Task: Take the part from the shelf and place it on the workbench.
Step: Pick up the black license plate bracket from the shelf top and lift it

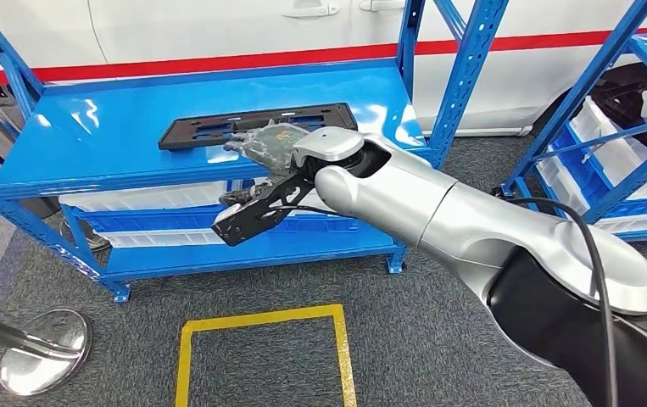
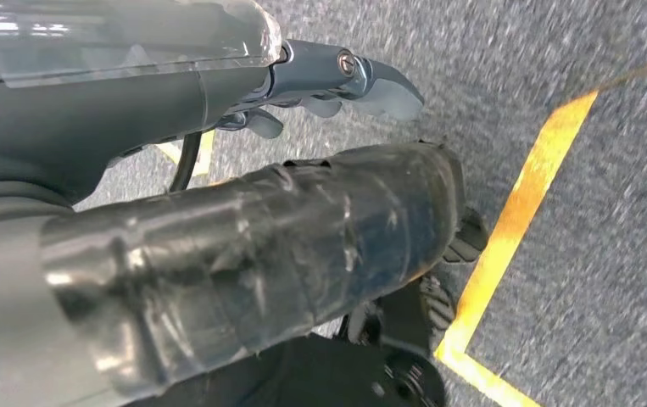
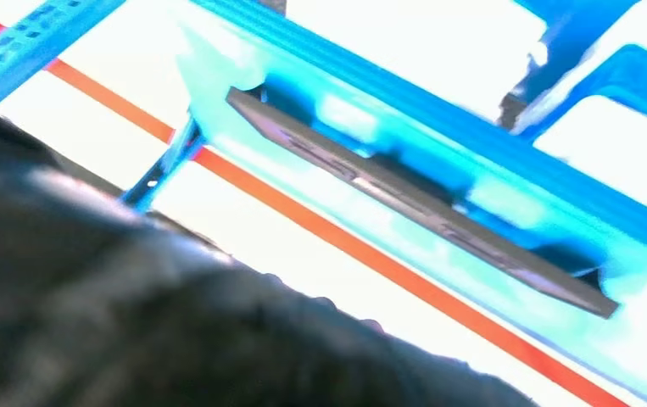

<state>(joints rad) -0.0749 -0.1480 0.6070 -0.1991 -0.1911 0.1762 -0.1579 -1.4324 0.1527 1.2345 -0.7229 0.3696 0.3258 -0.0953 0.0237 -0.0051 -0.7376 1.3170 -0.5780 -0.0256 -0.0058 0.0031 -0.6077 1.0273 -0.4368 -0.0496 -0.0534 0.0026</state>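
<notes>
A flat black part (image 1: 256, 125), a long rectangular frame with cut-outs, lies on the top deck of the blue shelf (image 1: 116, 127), near the deck's middle and closer to its front edge than its back. The right hand (image 1: 262, 144) reaches over the shelf's front edge and rests at the part's near long side, its fingers wrapped in a crinkled clear covering; whether they have closed on the part or merely touch it cannot be told. In the right wrist view the part (image 3: 421, 203) appears as a thin dark slab lying flat on the bright blue deck, with the blurred dark hand (image 3: 133, 322) in front of it. Below the shelf's top deck, pale bins (image 1: 146, 197) sit on the lower level. The left hand (image 2: 337, 80) hangs above grey carpet crossed by a yellow floor line (image 2: 515, 220), well away from the shelf, its fingers curled loosely and holding nothing.
</notes>
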